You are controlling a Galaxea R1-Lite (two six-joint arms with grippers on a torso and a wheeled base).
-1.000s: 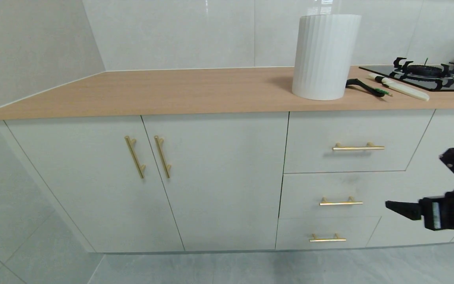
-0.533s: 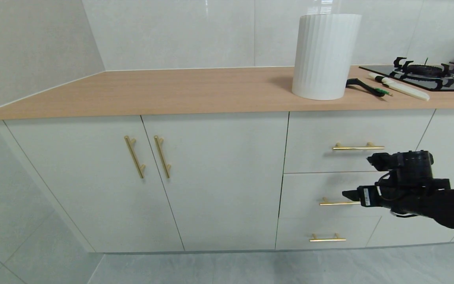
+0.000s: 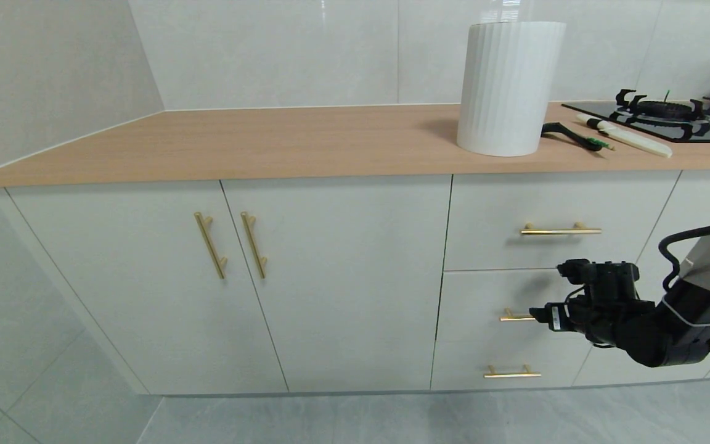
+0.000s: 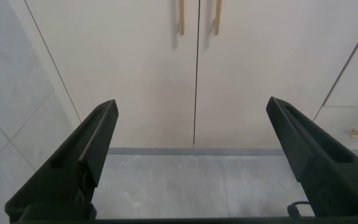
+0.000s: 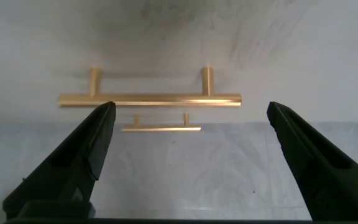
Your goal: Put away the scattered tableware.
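The right arm is held low and level, its gripper (image 5: 190, 112) spread just before the middle drawer's (image 5: 179, 37) handle (image 5: 149, 99), a bar running left to right.

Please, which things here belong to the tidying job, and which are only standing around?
Belong to the job:
- white knife-like utensil on the counter
- black utensil with a green tip, beside it
- middle drawer handle, in front of the open right gripper

Only standing around:
- white ribbed container
- gas hob
- cupboard door handles
- top drawer handle
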